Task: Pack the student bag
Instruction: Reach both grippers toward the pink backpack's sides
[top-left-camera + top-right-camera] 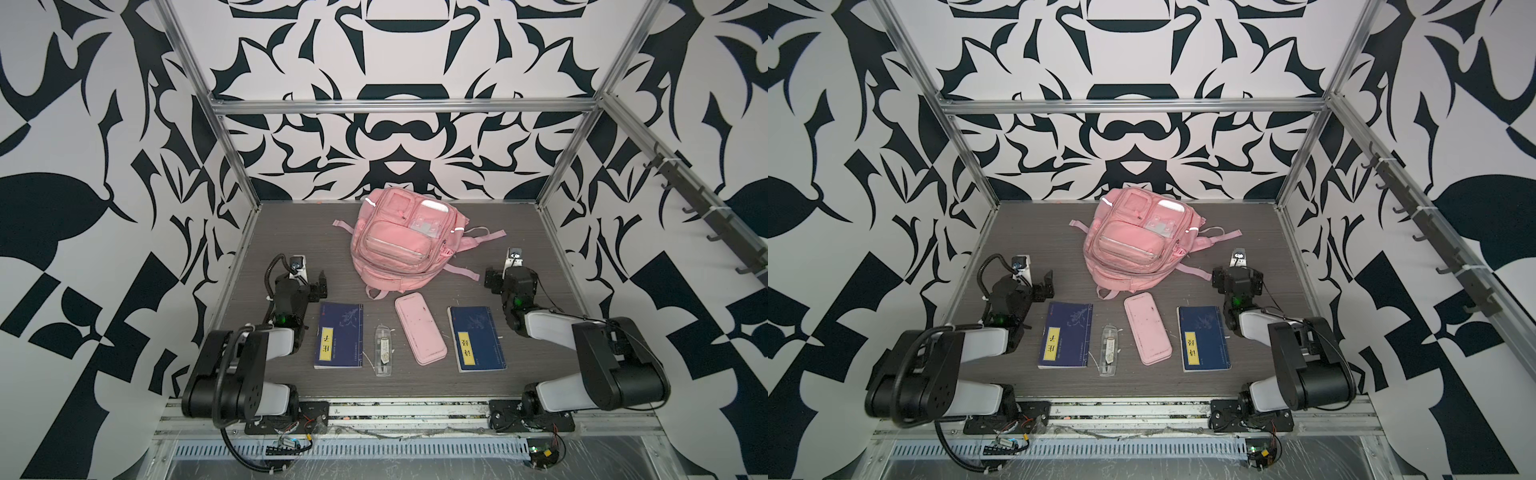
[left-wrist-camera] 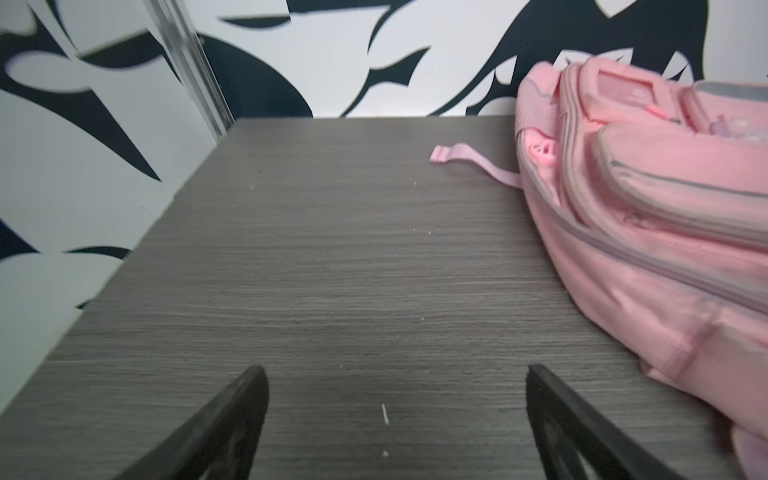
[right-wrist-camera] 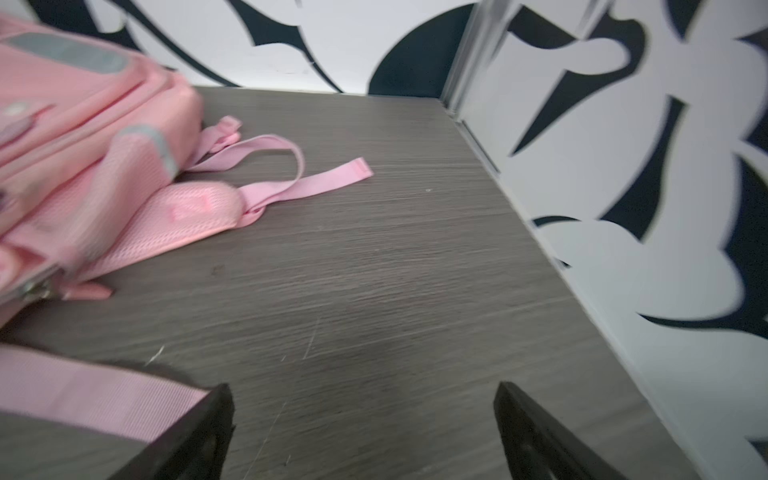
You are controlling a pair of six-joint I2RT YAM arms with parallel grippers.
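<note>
Student bag (image 1: 401,237): pink, zipped pockets, silver strips.

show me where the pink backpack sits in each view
In a top view: student bag at rear centre of the table, beyond the pencil case.
In a top view: student bag rear centre too, slightly further left.
Left wrist: its zipped side fills one edge.
Right wrist: its corner and straps at one edge.
Shared landmark: the grey wood-grain table.
</note>
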